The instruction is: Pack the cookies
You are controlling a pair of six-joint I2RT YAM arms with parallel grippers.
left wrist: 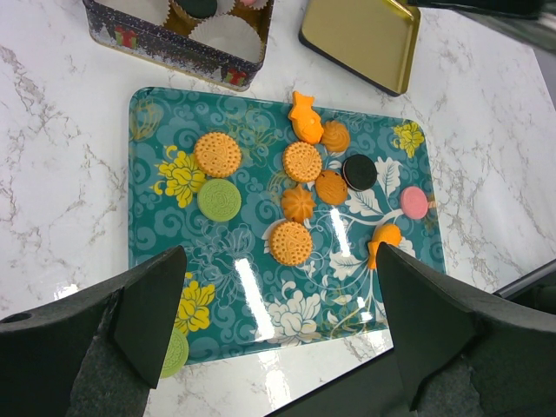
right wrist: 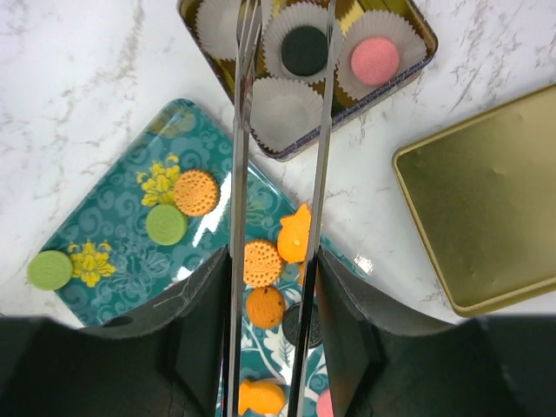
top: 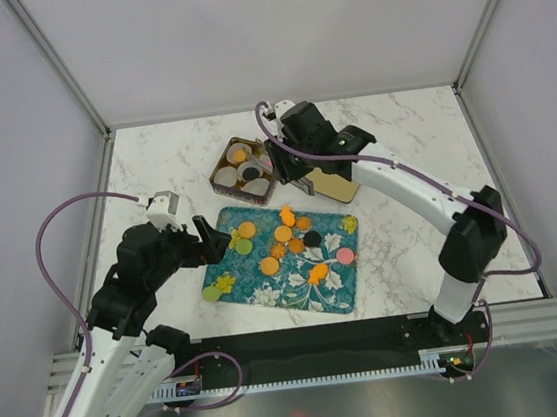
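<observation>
Packing under way: the right end effector [right wrist: 272,287] is clamped on thin metal tongs [right wrist: 239,174], whose 2 blades reach ahead of it over the open tin [left wrist: 165,42]. The blades stand apart. Their tips run off the top of the wrist view, so I cannot tell whether they carry anything.

Ahead of that end effector, a black cookie [right wrist: 304,49] and a pink cookie [right wrist: 374,59] sit in paper cups, and 1 empty cup [right wrist: 287,109] lies right under the blades. Most of the cookies [left wrist: 289,242] lie below and behind it on the tray [left wrist: 148,130].

The likeliest slips, as I see it:
- A blade may snag a light paper cup and drag it or tip it.
- A thin cookie may slide from the smooth blades and land on the tin's rim or on a filled cup.
- The middle cookies crowd close together, some touching, so pinching 1 may shove its neighbours.

The left end effector [left wrist: 278,295] hovers with its fingers spread wide and empty, well above the tray's left edge. A green cookie [left wrist: 176,354] sits half hidden behind its left finger. It could block the tongs there.

The gold lid [right wrist: 478,217] lies on the table [left wrist: 52,174] to the right of the right end effector, out of the way.
</observation>
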